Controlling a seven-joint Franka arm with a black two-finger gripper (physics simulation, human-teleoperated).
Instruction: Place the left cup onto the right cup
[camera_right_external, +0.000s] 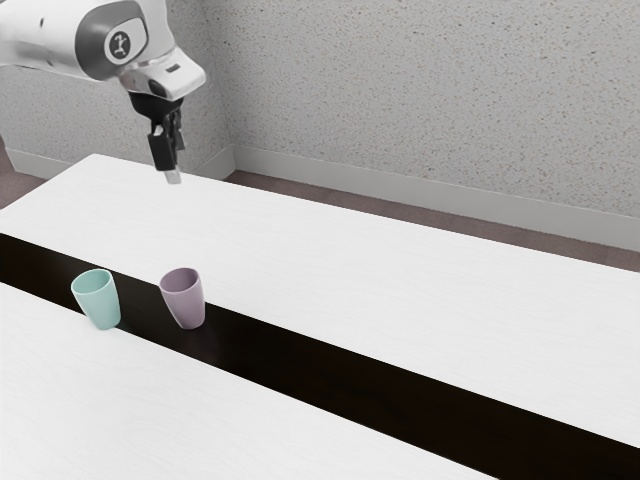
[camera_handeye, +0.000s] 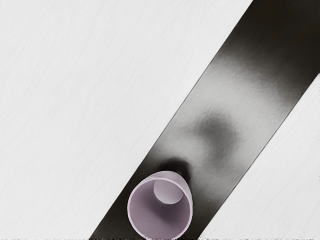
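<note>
Altogether two: teal cup (camera_right_external: 96, 298), purple cup (camera_right_external: 183, 297).

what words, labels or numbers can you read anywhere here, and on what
No readable words or numbers anywhere.
On the arm's joint cap: a small emblem, too small to read as letters.
The teal cup, the purple cup and the table bear no print.
</note>
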